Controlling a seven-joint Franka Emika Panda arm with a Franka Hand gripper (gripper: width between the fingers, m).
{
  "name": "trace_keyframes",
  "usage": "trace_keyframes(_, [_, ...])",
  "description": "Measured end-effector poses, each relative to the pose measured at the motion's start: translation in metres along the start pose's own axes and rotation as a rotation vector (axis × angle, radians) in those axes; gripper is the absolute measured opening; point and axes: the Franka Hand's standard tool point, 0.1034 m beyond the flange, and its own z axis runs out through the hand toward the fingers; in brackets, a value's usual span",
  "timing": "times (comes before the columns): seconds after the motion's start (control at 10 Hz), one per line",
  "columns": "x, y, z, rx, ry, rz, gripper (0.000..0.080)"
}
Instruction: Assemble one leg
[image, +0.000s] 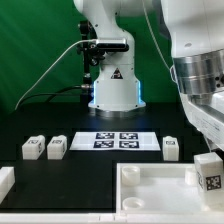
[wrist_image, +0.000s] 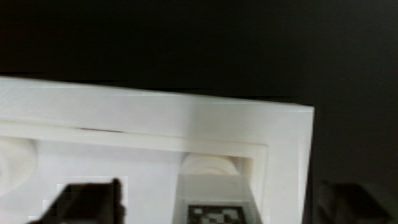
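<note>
Black table (image: 90, 172), white rimmed panel (image: 150, 171) with one leg (image: 209, 173) in its corner, spread hand (wrist_image: 222, 205) astride it.

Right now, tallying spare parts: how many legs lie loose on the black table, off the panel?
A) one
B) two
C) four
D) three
D: two legs lie on the exterior view's left of the marker board, a third leg on its right; the fourth leg is at a corner of the panel.

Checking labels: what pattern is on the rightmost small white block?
A black-and-white square marker tag on the leg, clearest in the exterior view.
</note>
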Motion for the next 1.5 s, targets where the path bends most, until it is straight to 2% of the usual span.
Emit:
trace_keyframes(0.1, [0.002,0.002,0.000,-0.010,0.001,-0.189,0.0617])
trace_keyframes(0.3, [0.003,0.003,0.000,-0.019,0.002,-0.390,0.0644])
trace_keyframes(0.6, [0.007,0.004,0.000,-0.023,0.003,-0.697,0.0649])
trace_keyframes(0.8, [0.018,0.003,-0.002,-0.069,0.057,-1.110,0.0649])
trace_keyframes(0.9, [0.015,0.002,-0.002,-0.080,0.065,-1.193,0.0649])
trace_keyframes(1.1, [0.017,0.002,-0.002,-0.077,0.063,-1.176,0.0622])
trace_keyframes(1.2, [0.016,0.002,-0.002,-0.077,0.063,-1.169,0.0432])
trace_keyframes(1.3, [0.016,0.003,-0.002,-0.071,0.064,-1.059,0.0432])
trace_keyframes(1.4, [0.017,0.004,-0.001,-0.069,0.067,-0.940,0.0295])
trace_keyframes(1.5, [0.017,0.003,-0.001,-0.064,0.070,-0.827,0.0295])
